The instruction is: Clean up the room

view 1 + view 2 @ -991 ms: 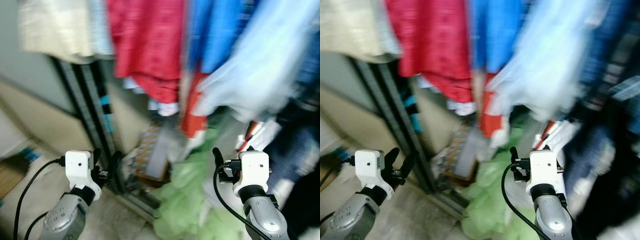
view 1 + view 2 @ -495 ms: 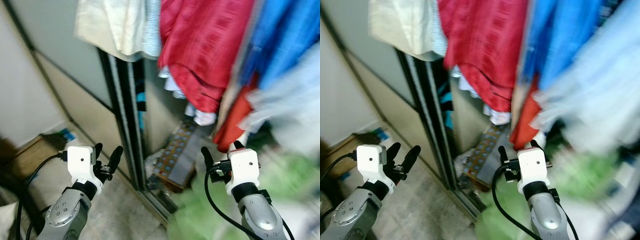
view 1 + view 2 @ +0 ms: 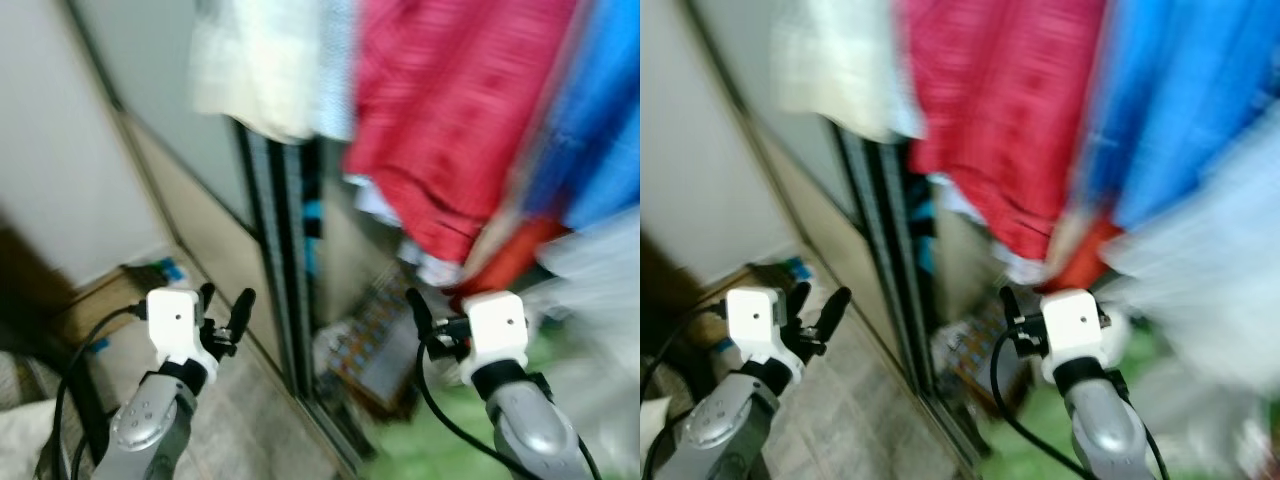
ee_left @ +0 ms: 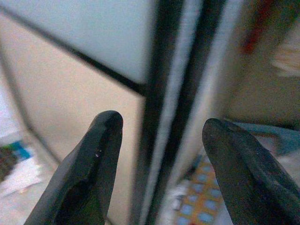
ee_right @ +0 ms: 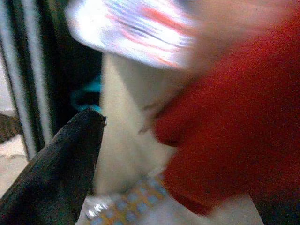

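Both arms raised empty before the wardrobe door frame (image 3: 283,250): left gripper (image 3: 223,308) fingers spread apart, right gripper (image 3: 420,312) spacing unclear, likely carried with the right one among the hanging clothes (image 3: 450,120) while walking.

Both arms raised forward, left gripper (image 3: 225,307) spread wide (empty), right gripper (image 3: 420,305) level

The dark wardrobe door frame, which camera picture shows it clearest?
The left wrist view: the door frame runs up between the open left gripper fingers, close and fairly sharp. Both eye views show the whole frame beside the hanging clothes, but blurred. The right wrist view catches its edge.
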### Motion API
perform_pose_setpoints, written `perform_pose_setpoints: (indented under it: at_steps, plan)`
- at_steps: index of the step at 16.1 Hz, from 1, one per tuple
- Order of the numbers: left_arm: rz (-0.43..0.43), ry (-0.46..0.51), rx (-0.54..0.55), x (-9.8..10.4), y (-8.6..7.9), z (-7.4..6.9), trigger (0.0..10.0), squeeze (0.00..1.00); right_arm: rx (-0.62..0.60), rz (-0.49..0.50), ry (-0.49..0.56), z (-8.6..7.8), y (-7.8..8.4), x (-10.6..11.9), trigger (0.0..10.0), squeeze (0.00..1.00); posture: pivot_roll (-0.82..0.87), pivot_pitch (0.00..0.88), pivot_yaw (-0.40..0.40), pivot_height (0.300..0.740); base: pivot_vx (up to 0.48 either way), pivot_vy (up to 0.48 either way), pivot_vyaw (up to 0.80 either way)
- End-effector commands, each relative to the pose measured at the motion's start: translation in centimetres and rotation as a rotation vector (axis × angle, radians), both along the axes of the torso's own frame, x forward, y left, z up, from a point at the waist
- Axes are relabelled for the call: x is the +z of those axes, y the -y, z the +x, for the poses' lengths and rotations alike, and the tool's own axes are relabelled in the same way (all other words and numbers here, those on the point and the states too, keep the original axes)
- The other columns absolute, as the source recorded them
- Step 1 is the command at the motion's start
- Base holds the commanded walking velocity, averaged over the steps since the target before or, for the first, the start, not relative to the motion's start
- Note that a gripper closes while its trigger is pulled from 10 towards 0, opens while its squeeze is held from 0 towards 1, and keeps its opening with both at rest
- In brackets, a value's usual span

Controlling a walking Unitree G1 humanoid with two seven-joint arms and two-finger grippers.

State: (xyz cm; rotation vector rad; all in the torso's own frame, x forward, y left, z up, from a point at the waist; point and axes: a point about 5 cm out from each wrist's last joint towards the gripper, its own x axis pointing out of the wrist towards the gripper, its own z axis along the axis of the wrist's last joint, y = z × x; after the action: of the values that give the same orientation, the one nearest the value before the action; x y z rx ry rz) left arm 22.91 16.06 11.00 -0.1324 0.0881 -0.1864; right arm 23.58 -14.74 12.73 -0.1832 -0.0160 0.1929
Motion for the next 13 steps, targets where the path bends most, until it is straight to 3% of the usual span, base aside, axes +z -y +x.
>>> perform_pose_setpoints:
  at_steps: [1, 5, 7, 9, 13]
  plan:
    - [0.009, -0.016, 0.022, -0.6, -0.3, 0.1, 10.0, 0.00, 0.038, 0.019, 0.004, 0.0, -0.8, -0.1, 10.0, 0.00, -0.06, 0.000, -0.002, 0.740, 0.000, 0.000, 0.80]
    - [0.121, 0.044, 0.086, 0.5, -0.3, 2.5, 10.0, 0.00, 0.084, -0.003, 0.003, 2.5, -1.7, -0.6, 10.0, 0.00, -0.04, 0.000, -0.013, 0.740, 0.000, 0.000, 0.60]
    - [0.097, 0.061, 0.023, 0.9, -0.2, 2.8, 10.0, 0.00, 0.090, -0.014, 0.009, 3.3, -2.1, -0.8, 10.0, 0.00, -0.04, 0.000, -0.001, 0.740, 0.000, 0.000, 0.00]
    - [0.090, 0.042, 0.031, 0.5, -0.5, 2.2, 10.0, 0.00, 0.076, -0.012, 0.005, 3.4, -2.0, -1.2, 10.0, 0.00, -0.04, 0.000, 0.000, 0.740, 0.000, 0.000, 0.00]
    - [0.086, -0.029, 0.060, -1.1, -0.3, -0.9, 10.0, 0.00, -0.026, 0.094, -0.029, 1.6, -0.3, -1.0, 10.0, 0.00, -0.02, 0.000, -0.015, 0.740, 0.000, 0.000, 0.00]
